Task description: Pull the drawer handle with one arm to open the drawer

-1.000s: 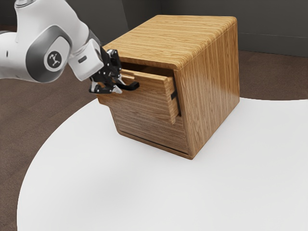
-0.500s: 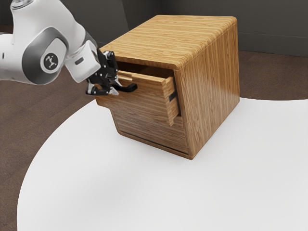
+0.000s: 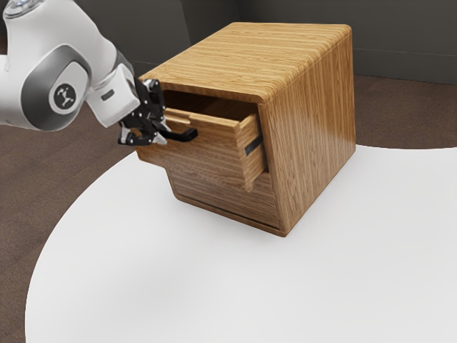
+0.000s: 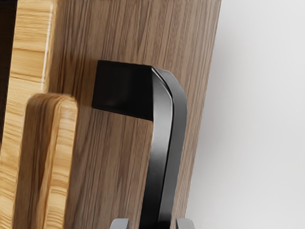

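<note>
One drawer handle, black, bar type, is sitting across the front of the drawer. Its end toward the exterior view's left is lying between the two fingers of the black gripper, which are pressing on it from both sides in a closed grip. In the wrist view the bar is running from its mount on the wood grain toward the hand and passing between two grey fingertips, one on either side.

One drawer, upper compartment, is standing partly out of the wooden cabinet, with a dark gap showing behind its front panel.

One cabinet is resting on the round white worktop.

One white arm is reaching in from the exterior view's left.
</note>
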